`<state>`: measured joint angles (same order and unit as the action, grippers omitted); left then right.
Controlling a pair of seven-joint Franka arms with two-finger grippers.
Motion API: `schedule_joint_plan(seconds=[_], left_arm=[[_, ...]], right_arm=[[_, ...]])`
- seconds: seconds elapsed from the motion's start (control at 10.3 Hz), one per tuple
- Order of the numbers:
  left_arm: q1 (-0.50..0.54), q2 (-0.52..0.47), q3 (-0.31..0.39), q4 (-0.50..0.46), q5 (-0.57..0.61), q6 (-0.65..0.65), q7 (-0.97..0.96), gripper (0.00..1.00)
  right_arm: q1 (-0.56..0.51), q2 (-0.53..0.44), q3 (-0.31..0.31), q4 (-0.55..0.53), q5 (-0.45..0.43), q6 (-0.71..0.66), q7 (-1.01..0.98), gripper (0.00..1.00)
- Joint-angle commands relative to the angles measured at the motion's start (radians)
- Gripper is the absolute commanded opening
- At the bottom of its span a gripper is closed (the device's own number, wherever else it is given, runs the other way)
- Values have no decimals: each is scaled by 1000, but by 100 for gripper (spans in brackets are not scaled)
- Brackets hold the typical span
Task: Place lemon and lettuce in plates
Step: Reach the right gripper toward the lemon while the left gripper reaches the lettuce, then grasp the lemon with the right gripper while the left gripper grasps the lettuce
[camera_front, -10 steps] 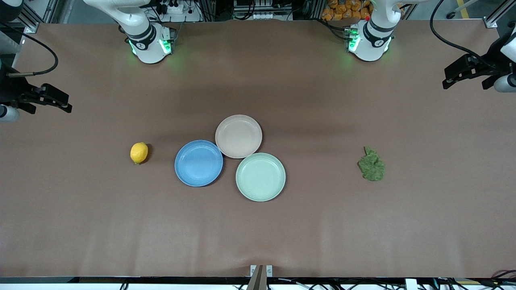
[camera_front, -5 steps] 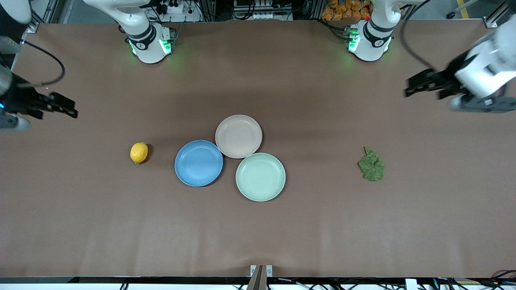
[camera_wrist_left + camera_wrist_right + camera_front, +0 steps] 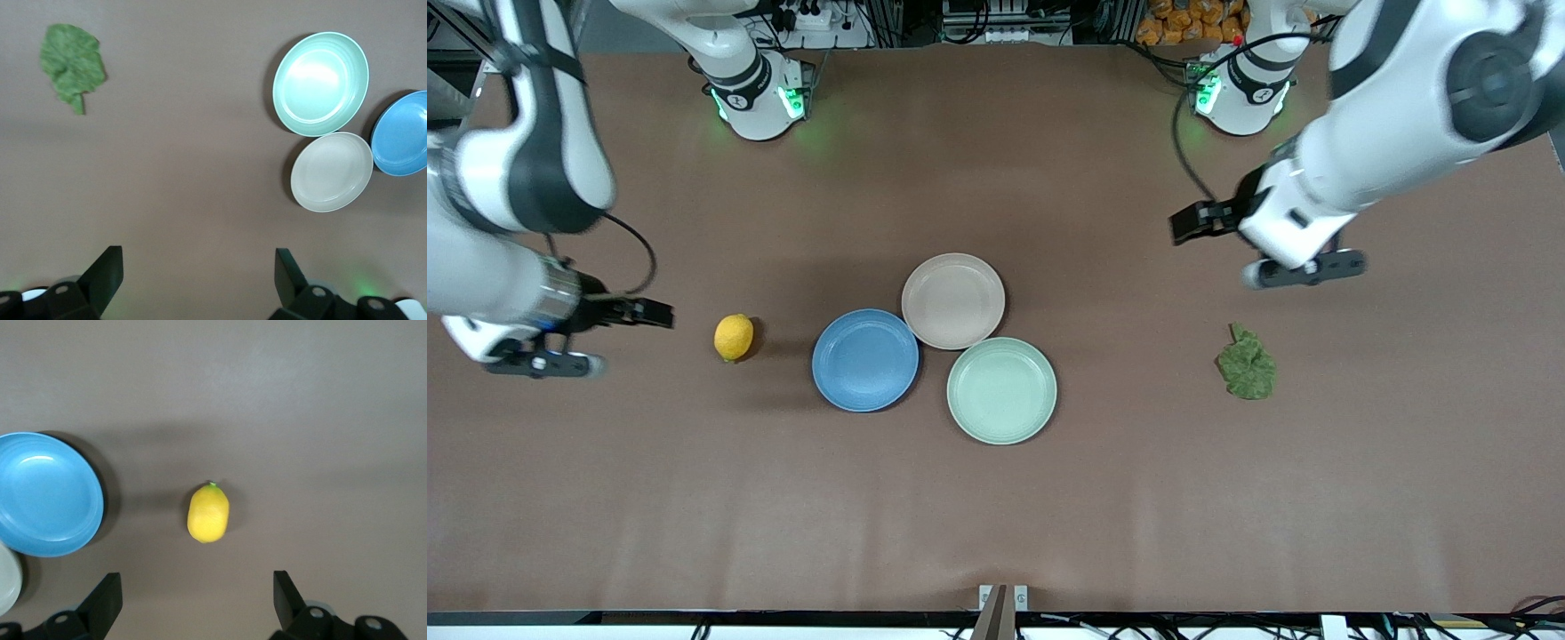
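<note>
Black-fingered right gripper (image 3: 660, 313) spread wide, over bare table beside the lemon (image 3: 734, 337). Left gripper (image 3: 1187, 222) also spread, over table between lettuce (image 3: 1248, 365) and its base. Blue plate (image 3: 865, 360) touching beige plate (image 3: 953, 300), both bare, between lemon and lettuce, nearer the lemon.

In the right wrist view the beige-pink plate (image 3: 7, 587) is cut off, perhaps only 1 sliver showing.

White arms, black joints, green-lit bases.
</note>
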<state>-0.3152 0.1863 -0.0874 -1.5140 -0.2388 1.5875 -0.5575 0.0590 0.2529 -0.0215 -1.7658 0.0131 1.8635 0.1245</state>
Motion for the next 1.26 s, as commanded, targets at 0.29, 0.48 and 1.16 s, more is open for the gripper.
schedule_joint_plan(seconds=[0.29, 0.48, 1.16], left_arm=[[91, 9, -5, -58, 96, 14, 191, 100], [175, 22, -2, -110, 175, 72, 449, 100], [211, 149, 0, -405, 335, 524, 496, 100]], right_arm=[[-14, 141, 3, -159, 27, 219, 109, 100], [-45, 187, 5, -158, 73, 253, 46, 100], [-22, 266, 5, -158, 85, 270, 32, 81]])
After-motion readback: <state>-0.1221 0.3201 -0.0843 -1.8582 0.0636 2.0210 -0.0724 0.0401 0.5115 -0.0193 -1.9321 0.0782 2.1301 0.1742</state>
